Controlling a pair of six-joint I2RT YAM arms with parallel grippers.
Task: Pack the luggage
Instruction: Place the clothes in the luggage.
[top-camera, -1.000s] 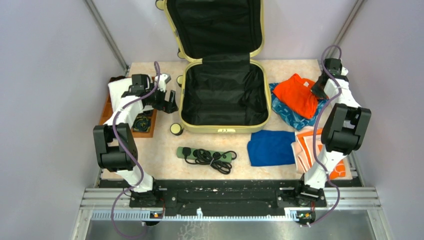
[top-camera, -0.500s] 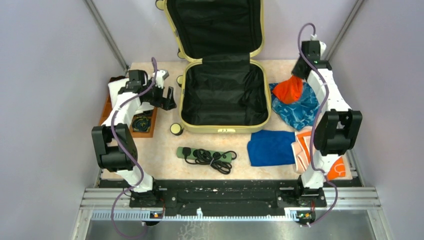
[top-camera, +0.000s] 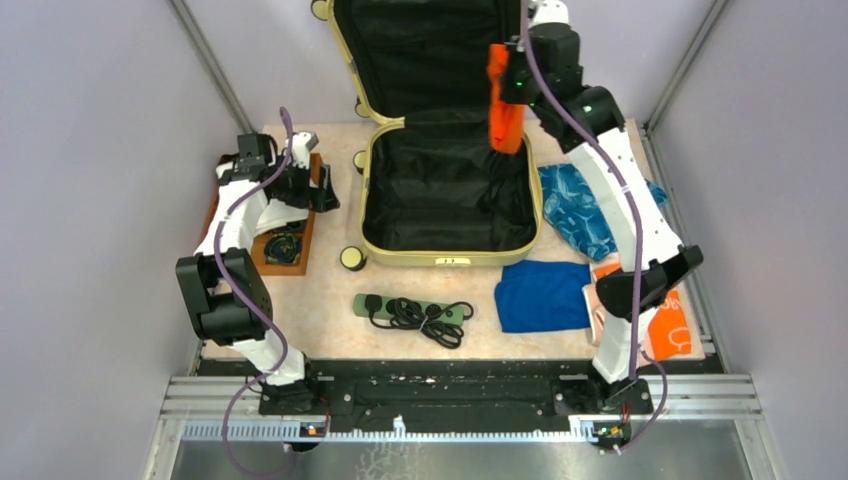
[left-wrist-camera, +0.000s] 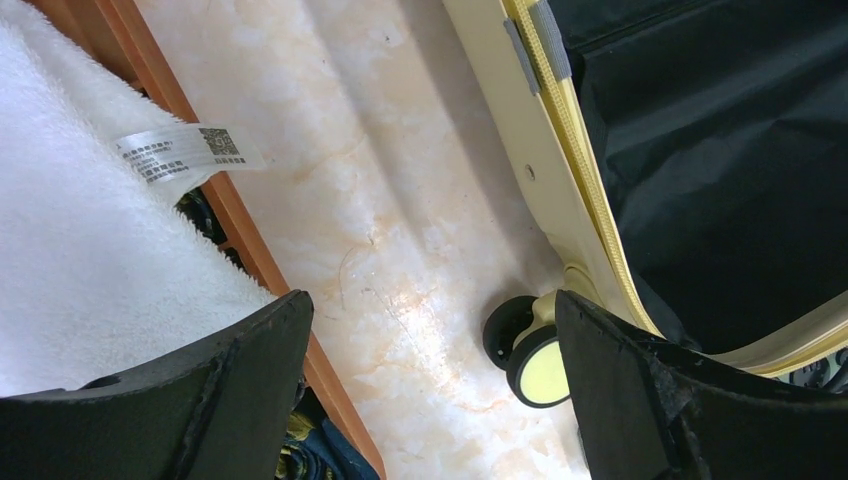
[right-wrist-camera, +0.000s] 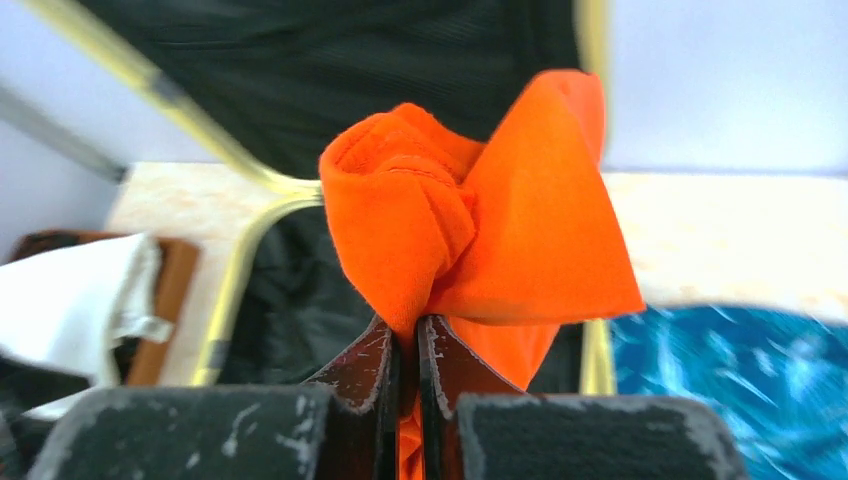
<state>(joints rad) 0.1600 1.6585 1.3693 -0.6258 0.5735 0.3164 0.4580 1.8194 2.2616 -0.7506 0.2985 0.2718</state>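
Luggage (top-camera: 400, 256) under right tool (right-wrist-camera: 408, 338) and cloth (top-camera: 505, 115)

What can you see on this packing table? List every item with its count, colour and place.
luggage: one, pale yellow, black lining, open, back centre
orange cloth: one, hanging from right gripper above luggage
patterned blue cloth: one, right of luggage
plain blue cloth: one, folded, in front of luggage
peach-and-orange cloth: one pile, near right corner
power strip: one, green, black cable, in front of luggage
wooden tray: one, brown, left of luggage
white towel: one, on tray
left gripper: open, empty, between tray and luggage
right gripper: shut on orange cloth
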